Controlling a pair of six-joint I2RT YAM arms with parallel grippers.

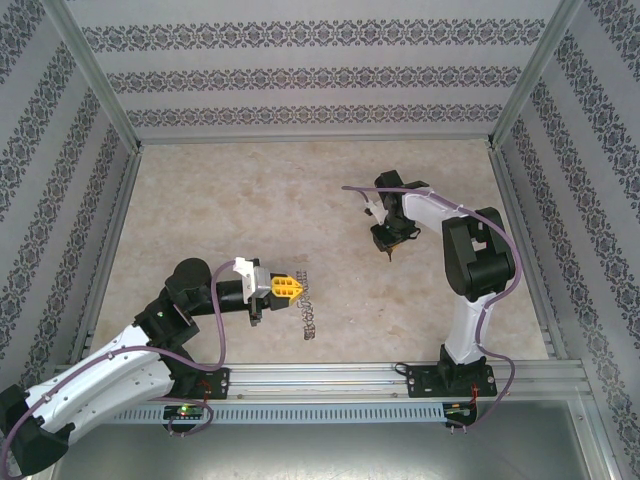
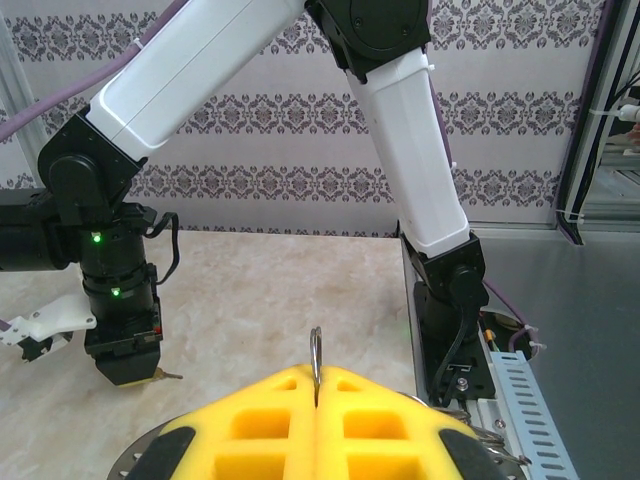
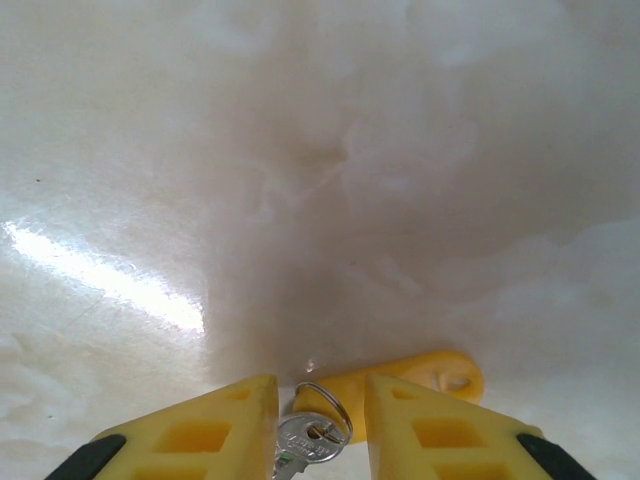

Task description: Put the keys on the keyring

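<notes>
The left gripper [image 2: 316, 392] is clamped shut on the keyring [image 2: 135, 462]. One thin loop stands up between its fingertips, and the grey disc spreads beneath them. The right gripper [image 3: 320, 405], well apart from it, is closing its narrowed fingers around the key [image 3: 308, 442], with a yellow-orange tag [image 3: 425, 378] just beyond the tips. Without a firm pinch, the key may twist or slip on approach and miss the thin loop.

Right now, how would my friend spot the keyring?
Start at the beige table, then find the yellow left gripper. The keyring sticks out right at its fingertips. It's the grey metal one fringed with little wire loops, not yellow plastic.
</notes>
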